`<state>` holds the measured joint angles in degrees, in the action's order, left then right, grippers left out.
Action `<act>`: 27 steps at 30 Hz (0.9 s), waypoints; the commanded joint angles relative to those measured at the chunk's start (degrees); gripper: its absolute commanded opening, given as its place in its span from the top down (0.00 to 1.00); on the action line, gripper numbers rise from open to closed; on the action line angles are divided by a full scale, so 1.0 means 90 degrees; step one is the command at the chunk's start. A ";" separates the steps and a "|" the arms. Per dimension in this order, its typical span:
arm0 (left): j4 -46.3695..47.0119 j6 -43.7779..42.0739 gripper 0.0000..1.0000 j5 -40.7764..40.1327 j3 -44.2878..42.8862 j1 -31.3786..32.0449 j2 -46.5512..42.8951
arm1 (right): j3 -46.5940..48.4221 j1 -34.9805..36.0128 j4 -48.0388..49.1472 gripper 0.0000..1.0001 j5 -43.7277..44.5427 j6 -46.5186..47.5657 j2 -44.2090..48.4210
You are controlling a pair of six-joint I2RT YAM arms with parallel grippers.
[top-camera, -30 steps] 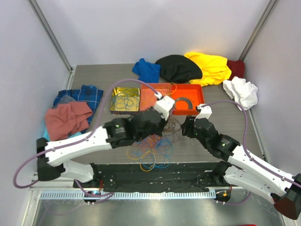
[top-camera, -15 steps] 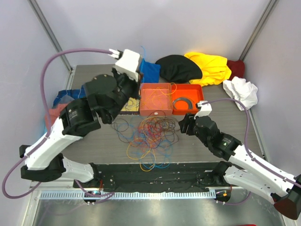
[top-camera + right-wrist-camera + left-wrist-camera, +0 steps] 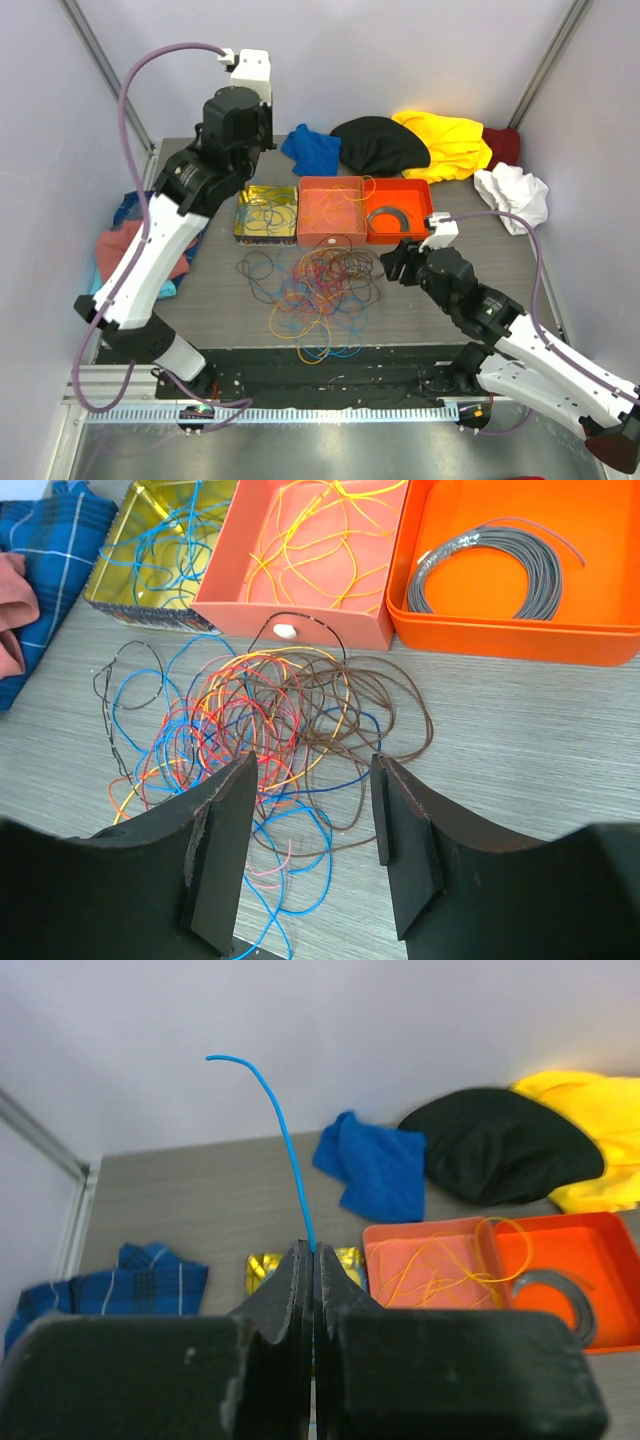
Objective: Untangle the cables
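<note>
Noted left gripper (image 3: 313,1260) raised high over the back-left of the table (image 3: 220,300), fingers pressed together on a single blue cable (image 3: 285,1150) whose free end curves upward. Logged right gripper (image 3: 312,780) spread, pinching nothing, low above the tangle of cables (image 3: 320,285) lying just in front of the orange tray (image 3: 400,240). Saw more strands in the tray and the yellow tin (image 3: 240,235) beside it.
</note>
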<state>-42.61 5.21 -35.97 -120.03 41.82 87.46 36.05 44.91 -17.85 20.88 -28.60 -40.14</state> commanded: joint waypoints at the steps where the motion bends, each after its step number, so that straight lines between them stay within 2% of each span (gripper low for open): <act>1: -0.0168 0.0875 1.00 0.0714 0.0299 -0.0896 0.0223 | 0.0125 0.0030 0.0059 0.43 0.0072 0.0121 0.0173; 6: 0.0144 0.1139 1.00 0.0998 0.0553 -0.1414 0.0536 | 0.0106 0.0030 0.0000 0.43 0.0121 0.0199 0.0212; 18: 0.0340 0.1315 1.00 0.1271 0.0797 -0.1620 0.1034 | 0.0057 0.0030 0.0059 0.43 0.0189 0.0316 0.0056; 27: 0.0984 0.1578 1.00 0.1417 0.2144 -0.1805 0.0907 | -0.0031 0.0020 0.0166 0.43 0.0150 0.0297 -0.0013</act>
<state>-38.37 16.86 -24.80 -103.50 27.05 96.60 35.73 44.91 -18.46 21.45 -26.65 -40.16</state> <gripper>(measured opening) 0.012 0.573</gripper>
